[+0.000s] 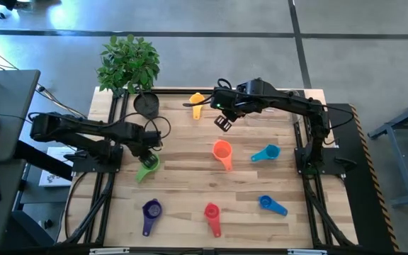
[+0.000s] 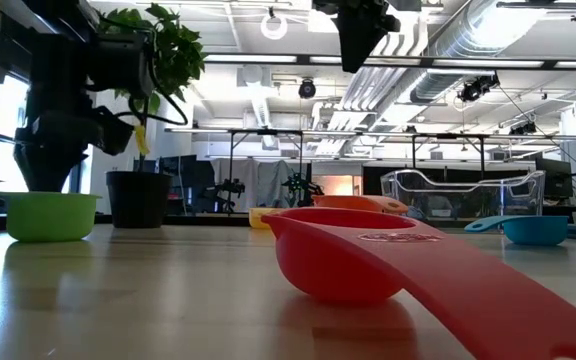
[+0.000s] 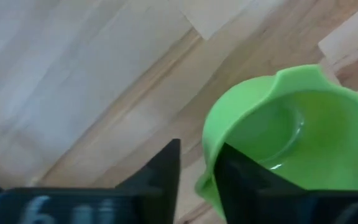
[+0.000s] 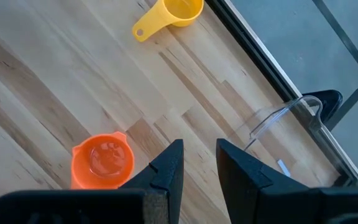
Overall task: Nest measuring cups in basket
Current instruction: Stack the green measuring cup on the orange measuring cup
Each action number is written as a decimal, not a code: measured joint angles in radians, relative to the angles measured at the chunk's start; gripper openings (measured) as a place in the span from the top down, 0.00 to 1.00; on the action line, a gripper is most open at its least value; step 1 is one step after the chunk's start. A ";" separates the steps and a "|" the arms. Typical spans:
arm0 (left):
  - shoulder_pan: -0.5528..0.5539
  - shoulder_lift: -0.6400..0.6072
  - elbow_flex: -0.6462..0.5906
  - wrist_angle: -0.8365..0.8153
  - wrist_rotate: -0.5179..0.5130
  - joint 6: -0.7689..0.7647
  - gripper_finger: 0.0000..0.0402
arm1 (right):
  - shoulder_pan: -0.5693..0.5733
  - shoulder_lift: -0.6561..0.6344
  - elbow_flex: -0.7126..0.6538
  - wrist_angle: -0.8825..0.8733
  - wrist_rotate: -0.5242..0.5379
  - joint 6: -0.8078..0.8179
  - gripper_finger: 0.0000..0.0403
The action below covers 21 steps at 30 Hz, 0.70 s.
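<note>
From above, the seven measuring cups lie scattered on the wooden table [image 1: 190, 177], none nested: yellow cup [image 1: 197, 103] at the far edge, orange cup [image 1: 222, 151] in the middle, light blue cup [image 1: 266, 153] beside it, with the purple cup [image 1: 151, 211], red cup [image 1: 212, 213] and blue cup [image 1: 268, 204] along the near edge. The left gripper [image 1: 149, 145] sits right at the green cup [image 1: 148, 165], evidently going for that one first, while the right gripper [image 1: 222, 119] hangs in the air between yellow and orange, holding still high above the table. A black plant pot [image 1: 146, 104] stands at the far left corner. Down at table height, the red cup fills the foreground, the green one sits under the left arm, and the clear basket [image 2: 463, 195] shows far back toward the right side of the table, holding no cups that I can see. On the left wrist camera, the fingers [image 3: 166, 174] are parted a narrow gap, one finger seemingly outside the green cup's wall and one over its bowl, set to pinch the rim, though I can't tell if they grip yet. On the right wrist camera, the fingers [image 4: 169, 168] stand slightly apart and hold nothing, with the orange and yellow cups below and a curved edge of the clear basket at the table's far side.
</note>
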<state>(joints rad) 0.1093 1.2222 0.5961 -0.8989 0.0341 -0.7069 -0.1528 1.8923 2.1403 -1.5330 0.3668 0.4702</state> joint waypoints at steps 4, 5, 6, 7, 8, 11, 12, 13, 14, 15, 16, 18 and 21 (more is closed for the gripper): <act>0.000 -0.001 0.000 0.045 0.053 -0.026 0.96 | 0.001 0.000 0.000 0.000 -0.003 0.000 0.78; 0.000 -0.002 0.001 0.060 0.062 -0.034 0.97 | 0.001 0.000 0.000 0.000 -0.003 0.000 0.78; 0.000 -0.002 0.002 0.074 0.066 -0.046 0.97 | 0.001 0.000 0.000 0.000 -0.003 0.000 0.78; 0.000 -0.001 0.001 0.084 0.070 -0.059 0.96 | 0.002 0.000 0.000 0.000 -0.004 0.000 0.78; 0.000 -0.001 0.001 0.097 0.077 -0.075 0.96 | 0.002 0.000 0.000 0.000 -0.004 0.000 0.78; 0.000 -0.001 0.000 0.149 0.109 -0.126 0.96 | 0.003 0.000 0.000 -0.006 -0.005 -0.010 0.78; -0.001 -0.001 0.000 0.164 0.113 -0.140 0.97 | 0.003 0.000 0.000 -0.011 -0.005 -0.019 0.78; -0.003 -0.001 0.000 0.175 0.114 -0.155 0.98 | 0.003 0.000 0.000 -0.018 -0.005 -0.023 0.78; -0.004 -0.001 0.002 0.183 0.114 -0.168 0.98 | 0.003 0.000 0.000 -0.026 -0.005 -0.024 0.78; -0.005 -0.001 0.006 0.190 0.113 -0.181 0.98 | 0.003 0.000 0.000 -0.030 -0.005 -0.024 0.78; -0.005 -0.001 0.013 0.198 0.111 -0.193 0.98 | 0.003 0.000 0.000 -0.033 -0.005 -0.025 0.78; -0.005 -0.001 0.033 0.215 0.109 -0.212 0.98 | 0.003 0.000 0.000 -0.039 -0.006 -0.025 0.78; -0.005 -0.001 0.073 0.226 0.085 -0.233 0.98 | 0.003 0.000 0.000 -0.038 -0.008 -0.019 0.78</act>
<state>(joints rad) 0.1043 1.2217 0.6688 -0.6725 0.1191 -0.9400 -0.1501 1.8923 2.1399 -1.5711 0.3588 0.4511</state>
